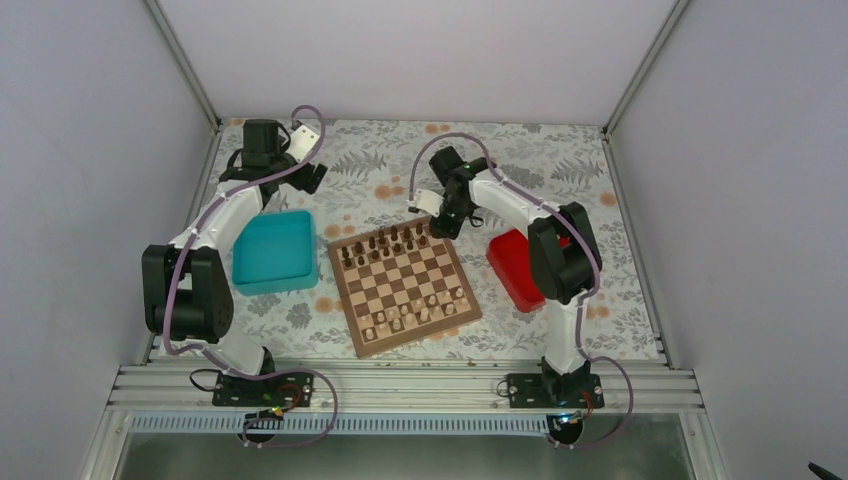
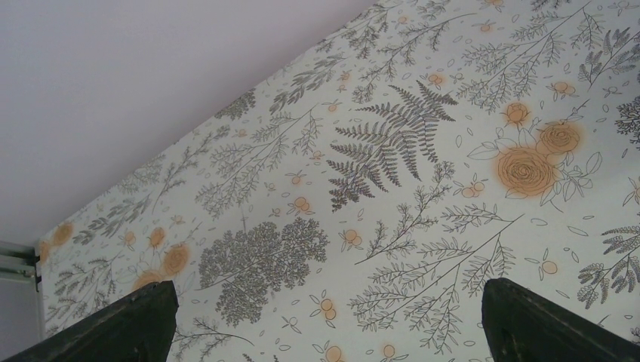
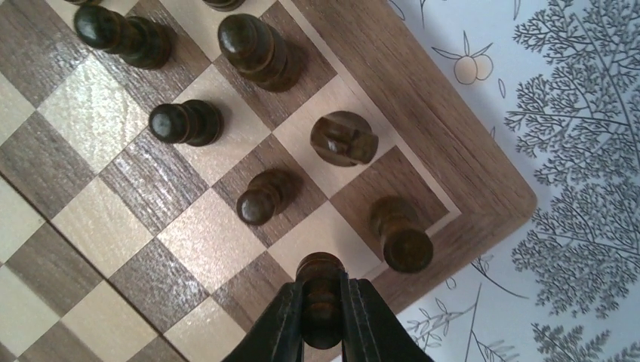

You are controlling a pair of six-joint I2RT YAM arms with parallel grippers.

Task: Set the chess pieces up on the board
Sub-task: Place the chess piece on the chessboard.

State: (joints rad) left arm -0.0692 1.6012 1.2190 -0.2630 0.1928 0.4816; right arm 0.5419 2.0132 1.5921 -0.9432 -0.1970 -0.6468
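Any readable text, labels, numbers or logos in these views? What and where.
None readable in any view.
Board border: plain wood, no rank or file letters.
Teal tray, red tray: no marks visible.
Right gripper, shut on a dark piece: no print.
Left arm, right arm: any labels too small to tell.

At the far corner of the board, dark chessmen are crowding around the right gripper — the middle rows are lying open, with the teal tray and red tray flanking both sides.
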